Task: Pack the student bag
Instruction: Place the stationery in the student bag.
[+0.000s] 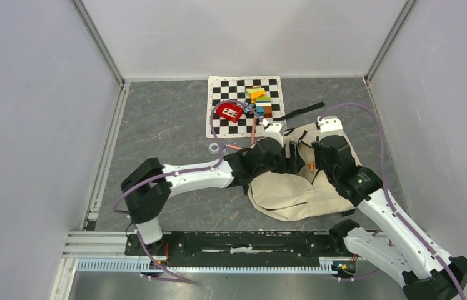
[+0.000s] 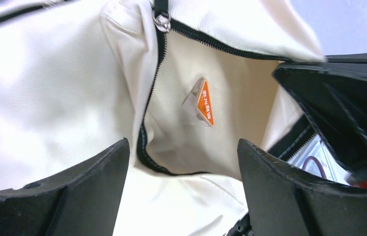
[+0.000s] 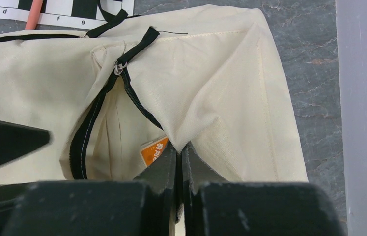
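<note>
Grey bench (image 1: pixel 168 125). The bag (image 1: pixel 287 194) lies flat on it, right of centre, cream, its far end just near of the chessboard (image 1: pixel 230 87) at the back. The bag's mouth is unzipped, with black zip teeth along both edges and pale lining inside.

Both arms reach in over the mouth. Left gripper (image 2: pixel 183 162): jaws stand wide apart just above the opening, nothing between them. Right gripper (image 3: pixel 179 157): jaws pinched together on the cream edge of the mouth, lifting it into a peak.

A black strap (image 1: pixel 302 111) trails off the bag's far end. Coloured blocks (image 1: pixel 259 100) are stacked on the chessboard, with a red item (image 1: pixel 229 111) beside them, possibly a toy; the top view is too small to tell.

A small orange-and-white block lies inside the bag. The zip pull (image 3: pixel 120 66) sits at the far end of the opening.
</note>
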{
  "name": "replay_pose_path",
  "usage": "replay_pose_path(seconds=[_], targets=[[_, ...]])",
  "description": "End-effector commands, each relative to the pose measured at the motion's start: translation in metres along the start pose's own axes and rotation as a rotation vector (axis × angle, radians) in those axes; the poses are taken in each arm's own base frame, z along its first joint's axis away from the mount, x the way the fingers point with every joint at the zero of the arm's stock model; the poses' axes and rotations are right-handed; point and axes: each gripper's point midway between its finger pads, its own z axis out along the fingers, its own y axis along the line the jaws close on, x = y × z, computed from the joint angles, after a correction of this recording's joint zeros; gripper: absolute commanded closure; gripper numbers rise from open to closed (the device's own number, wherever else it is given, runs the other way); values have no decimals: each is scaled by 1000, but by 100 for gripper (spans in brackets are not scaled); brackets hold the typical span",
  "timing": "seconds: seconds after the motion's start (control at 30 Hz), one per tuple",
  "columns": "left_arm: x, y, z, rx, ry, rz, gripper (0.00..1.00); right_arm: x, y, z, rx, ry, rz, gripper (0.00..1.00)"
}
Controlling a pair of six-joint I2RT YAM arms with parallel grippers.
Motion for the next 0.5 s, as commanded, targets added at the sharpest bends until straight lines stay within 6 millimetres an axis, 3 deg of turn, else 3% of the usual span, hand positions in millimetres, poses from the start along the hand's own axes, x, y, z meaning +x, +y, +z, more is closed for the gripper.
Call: replay_pose_path(seconds=[0.0,0.1,0.23,0.47], targets=[[-62,2,-46,-57,-213,130,10,-39,-4,-9,6,-118,52,100],[-69,34,-73,-208,-197,230,1,-39,-4,-9,10,-113,43,100],[-71,108,-114,-443,-94,270,0,-41,-7,-10,24,-113,39,100],[-74,208,-151,-556,91,214,0,-42,-3,-9,4,-113,45,100]])
